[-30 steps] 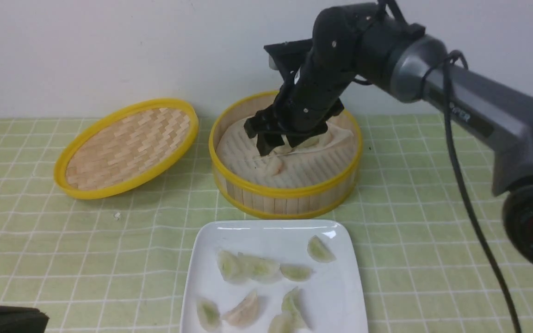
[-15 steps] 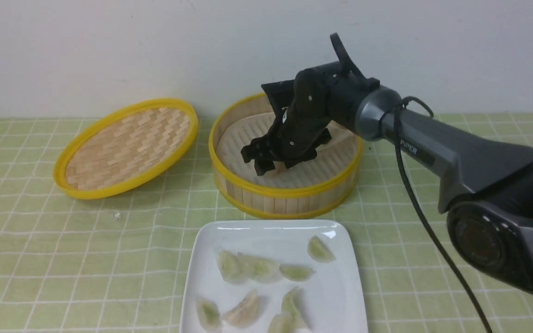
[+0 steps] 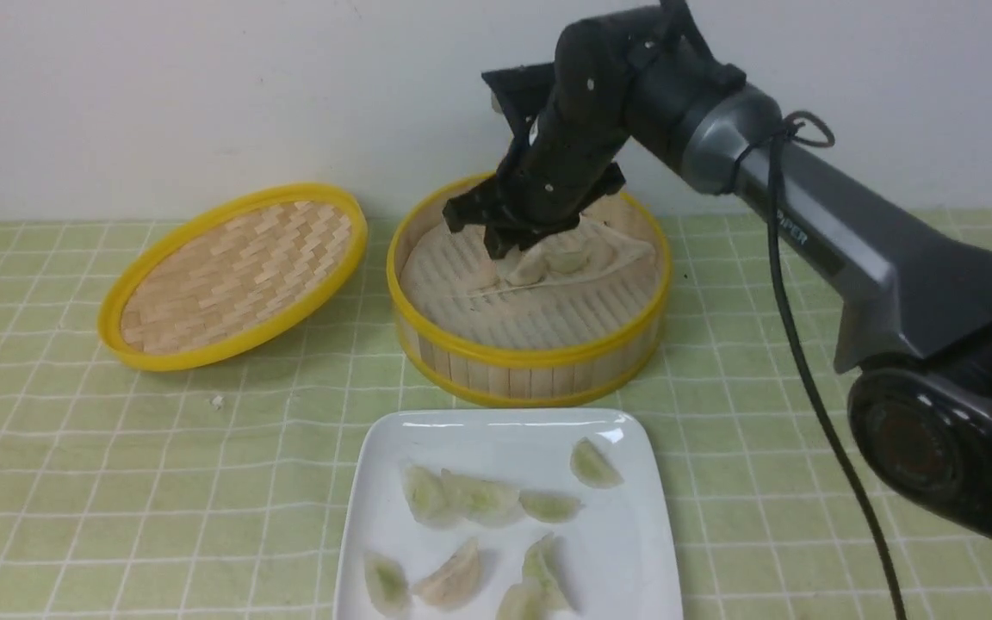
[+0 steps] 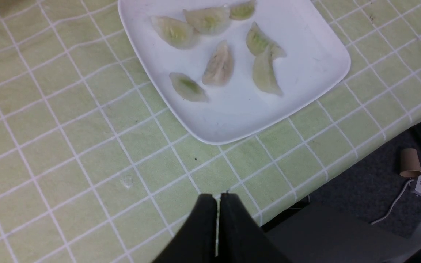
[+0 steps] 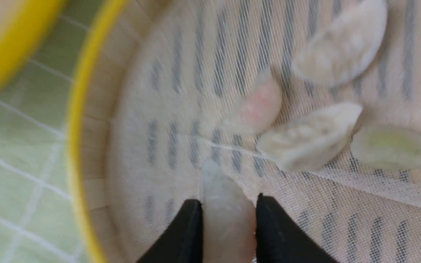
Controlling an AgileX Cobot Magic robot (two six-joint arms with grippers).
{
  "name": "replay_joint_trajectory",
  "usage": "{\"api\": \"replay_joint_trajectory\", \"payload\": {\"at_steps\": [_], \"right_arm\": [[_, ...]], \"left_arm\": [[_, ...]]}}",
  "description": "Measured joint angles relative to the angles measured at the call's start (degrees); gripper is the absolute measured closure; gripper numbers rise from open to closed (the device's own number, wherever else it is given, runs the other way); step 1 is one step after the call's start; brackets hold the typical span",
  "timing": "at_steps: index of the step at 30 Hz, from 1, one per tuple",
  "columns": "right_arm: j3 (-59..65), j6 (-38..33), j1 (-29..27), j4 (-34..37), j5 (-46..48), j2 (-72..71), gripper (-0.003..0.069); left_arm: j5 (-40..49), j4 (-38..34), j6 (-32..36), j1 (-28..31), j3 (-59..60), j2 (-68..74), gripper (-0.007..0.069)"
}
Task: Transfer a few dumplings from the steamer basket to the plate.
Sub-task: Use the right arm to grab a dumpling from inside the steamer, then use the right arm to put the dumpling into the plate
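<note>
Front view, centre: the steamer basket (image 3: 530, 372) sits just above the plate (image 3: 638, 551), which lies at the bottom edge with about seven dumplings (image 3: 479, 498) on it. The right arm reaches in from the right, with the right gripper (image 3: 496, 245) over the basket's upper left part. Right wrist view, bottom centre: the jaws stand narrow, pinching one pale dumpling (image 5: 227, 212) above the liner (image 5: 196, 73), with several more lying loose at upper right. This looks like the carry step. The next move calls for clearing the yellow rim, then travelling down-frame to a bare part of the plate. The left gripper (image 4: 217, 204), at the bottom centre of its view, is pressed closed on nothing.
</note>
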Motion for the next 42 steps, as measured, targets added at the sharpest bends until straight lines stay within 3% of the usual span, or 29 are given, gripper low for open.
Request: {"api": "replay_joint_trajectory", "payload": {"at_steps": [6, 16, 22, 30, 33, 37, 42], "right_arm": [[9.8, -3.8, 0.5, 7.5, 0.1, -10.3, 0.0491], [48.6, -8.9, 3.1, 8.4, -0.1, -28.9, 0.0491], [66.6, -3.6, 3.3, 8.8, -5.7, -32.4, 0.0491], [71.6, -0.8, 3.3, 10.1, -11.1, -31.4, 0.0487], [71.6, -0.8, 3.3, 11.6, -11.8, -31.4, 0.0435], [71.6, -0.8, 3.3, 12.4, -11.8, -31.4, 0.0276], [69.4, -2.3, 3.3, 12.4, -8.9, -31.5, 0.0167]], "left_arm": [[0.0, 0.1, 0.0, 0.0, 0.0, -0.1, 0.0631], [-0.5, 1.4, 0.2, 0.0, 0.0, -0.1, 0.0631], [-2.4, 2.8, 0.2, 0.0, 0.0, -0.1, 0.0631], [-3.3, 3.9, 0.2, 0.0, 0.0, -0.1, 0.0631], [-3.3, 3.9, 0.2, 0.0, 0.0, -0.1, 0.0631], [-3.3, 3.9, 0.2, 0.0, 0.0, -0.1, 0.0631], [-3.3, 3.9, 0.0, 0.0, 0.0, -0.1, 0.0631]]}}
